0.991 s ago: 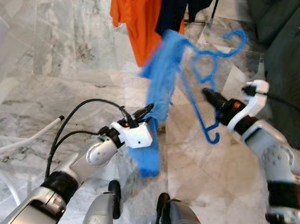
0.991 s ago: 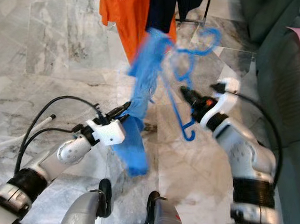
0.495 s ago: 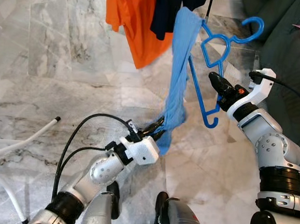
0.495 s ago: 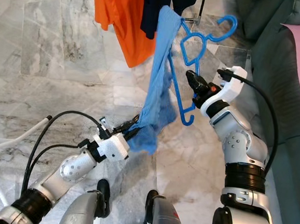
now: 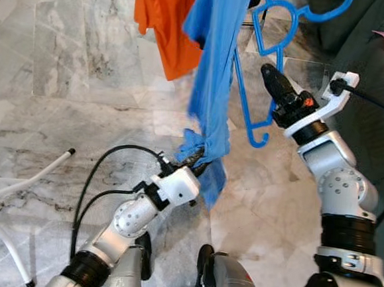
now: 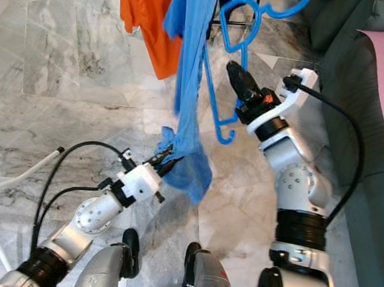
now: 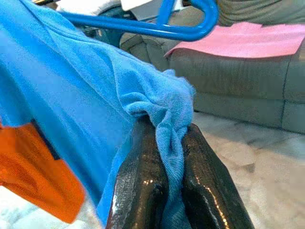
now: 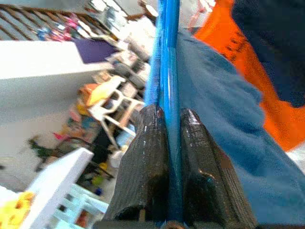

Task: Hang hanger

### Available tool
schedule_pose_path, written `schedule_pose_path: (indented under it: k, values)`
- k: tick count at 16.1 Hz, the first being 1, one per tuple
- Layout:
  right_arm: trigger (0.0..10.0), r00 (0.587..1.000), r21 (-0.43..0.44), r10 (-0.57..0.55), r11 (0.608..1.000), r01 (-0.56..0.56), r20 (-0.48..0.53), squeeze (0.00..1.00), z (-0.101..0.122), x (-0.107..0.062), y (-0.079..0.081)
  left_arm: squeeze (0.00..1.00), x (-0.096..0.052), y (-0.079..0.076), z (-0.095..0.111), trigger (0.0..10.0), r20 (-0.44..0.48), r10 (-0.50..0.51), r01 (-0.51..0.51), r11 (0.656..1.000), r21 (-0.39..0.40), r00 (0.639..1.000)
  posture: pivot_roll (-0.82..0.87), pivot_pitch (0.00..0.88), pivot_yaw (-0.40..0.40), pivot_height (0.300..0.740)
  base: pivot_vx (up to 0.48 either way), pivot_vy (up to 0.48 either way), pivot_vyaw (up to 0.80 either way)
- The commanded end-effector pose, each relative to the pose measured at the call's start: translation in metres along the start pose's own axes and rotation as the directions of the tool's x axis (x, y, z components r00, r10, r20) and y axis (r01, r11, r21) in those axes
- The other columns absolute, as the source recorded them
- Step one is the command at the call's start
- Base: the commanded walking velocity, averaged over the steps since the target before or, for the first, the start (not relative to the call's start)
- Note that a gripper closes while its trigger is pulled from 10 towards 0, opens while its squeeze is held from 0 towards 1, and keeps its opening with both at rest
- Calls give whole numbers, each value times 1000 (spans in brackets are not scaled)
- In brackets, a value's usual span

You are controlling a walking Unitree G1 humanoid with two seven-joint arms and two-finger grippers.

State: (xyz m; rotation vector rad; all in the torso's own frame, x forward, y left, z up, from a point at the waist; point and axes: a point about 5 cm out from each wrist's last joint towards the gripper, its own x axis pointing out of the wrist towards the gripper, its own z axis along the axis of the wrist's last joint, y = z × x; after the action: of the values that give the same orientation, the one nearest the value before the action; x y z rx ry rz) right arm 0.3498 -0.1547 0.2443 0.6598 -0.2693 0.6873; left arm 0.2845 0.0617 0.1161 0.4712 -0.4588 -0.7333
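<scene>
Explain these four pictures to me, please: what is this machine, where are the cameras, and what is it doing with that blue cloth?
This is a walking humanoid robot with two silver arms, each ending in a gripper of two black fingers. The two wide pictures come from cameras in its head, looking down at a marble floor. The two close-ups come from cameras on its wrists, looking along the fingers.

The right gripper is shut on a blue hanger, held up high. A blue garment is draped over that hanger and hangs down. The left gripper pinches the garment's lower end; the left wrist view shows cloth squeezed between the fingers.

Behind hang an orange shirt and a dark garment. A grey sofa stands on the robot's right.
</scene>
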Motion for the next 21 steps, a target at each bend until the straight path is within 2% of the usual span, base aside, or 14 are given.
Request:
schedule_pose_path:
  k: [1,3,6,10,11,13,15,17,18,19,21]
  values:
    - [10000,976,-53,160,987,-154,147,0,32,8,28,1000,-10,-25,-15,10000,-92,-125,118,990,-74,988,19,358,-36,740,0,0,0]
    - [10000,972,-55,185,982,-179,142,0,31,8,32,1000,-9,-27,-16,10000,-97,-140,130,986,-103,985,18,357,-35,740,0,0,0]
    - [10000,965,-102,236,969,-225,114,0,25,7,40,1000,-8,-34,-20,10000,-119,-214,202,973,-109,969,20,356,-23,740,0,0,0]
    - [10000,964,-200,265,946,-255,27,0,17,-2,42,1000,-8,-27,-22,10000,-129,-217,204,973,-108,967,19,350,-16,740,0,0,0]
    - [10000,965,-279,259,924,-260,-40,0,12,-9,39,1000,-10,-20,-22,10000,-125,-209,198,975,-97,970,20,345,-12,740,0,0,0]
    - [10000,963,-371,234,889,-268,-134,0,4,-25,31,1000,-15,-3,-19,10000,-108,-197,194,980,-45,974,23,342,-9,740,0,0,0]
    - [10000,966,-430,191,867,-250,-175,0,0,-39,23,1000,-16,17,-13,10000,-87,-169,171,985,16,982,27,337,-3,740,0,0,0]
    - [10000,963,-474,166,844,-250,-212,0,-6,-45,19,1000,-13,31,-7,10000,-66,-150,153,987,50,986,34,331,6,740,0,0,0]
    - [10000,954,-519,141,813,-264,-264,0,-14,-54,14,1000,-8,47,2,10000,-30,-126,128,987,96,992,37,326,12,740,0,0,0]
    - [10000,951,-526,139,807,-270,-275,0,-16,-56,13,1000,-7,50,5,10000,-21,-121,123,987,106,992,37,326,12,740,0,0,0]
    - [10000,938,-536,139,789,-299,-318,0,-22,-63,12,1000,1,68,15,10000,12,-70,68,990,127,997,40,321,16,740,0,0,0]
